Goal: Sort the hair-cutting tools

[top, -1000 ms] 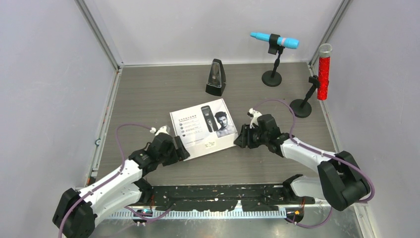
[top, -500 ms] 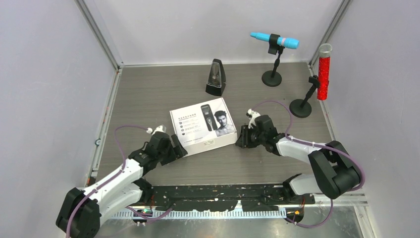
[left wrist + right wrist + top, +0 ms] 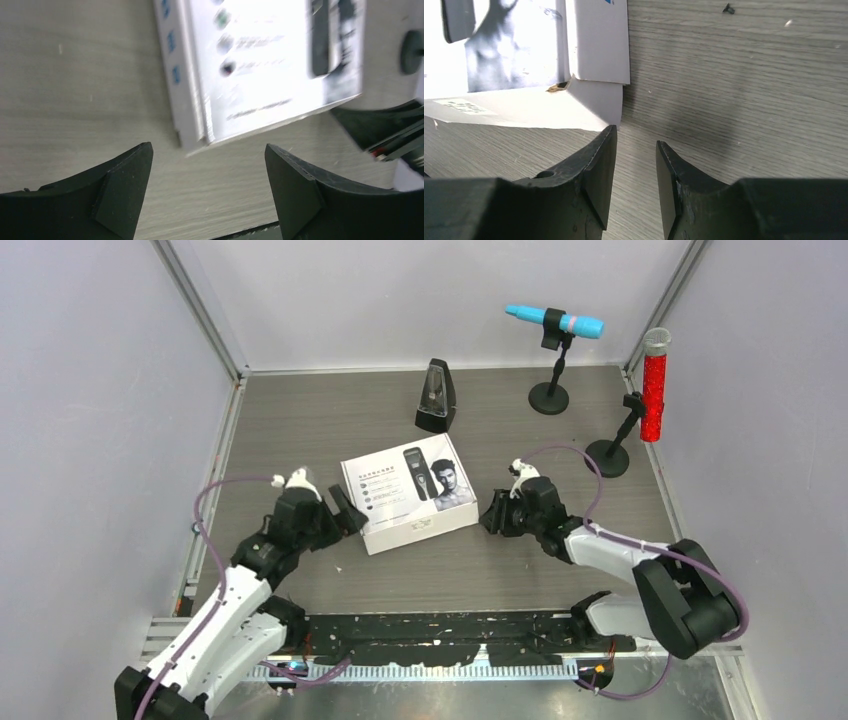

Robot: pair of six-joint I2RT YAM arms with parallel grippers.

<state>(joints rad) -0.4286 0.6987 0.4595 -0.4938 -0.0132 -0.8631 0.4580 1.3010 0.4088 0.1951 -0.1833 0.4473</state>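
While the left pincer is rising over the desk, its jaws are standing spread wide with nothing between them. In the left wrist view, the left pincer is pointing at the near left corner of the white clipper box, which is lying just ahead of the fingertips and outside the gap.

Lying flat near the middle of the desk, the white clipper box is sitting closed between the two pincers, lid up. It is showing a printed black clipper and a man's face. No loose hair-cutting tool is showing outside it.

Behind the box, close to it, the black metronome is standing upright.

At the box's right end, the right pincer is reaching in low. In the right wrist view, the right pincer is keeping only a narrow gap between its fingers, and nothing is sitting in that gap. One fingertip is lying right at the box's corner; whether it is touching cannot be told.

Farther right at the back, the blue microphone and the red microphone are standing on round black bases.
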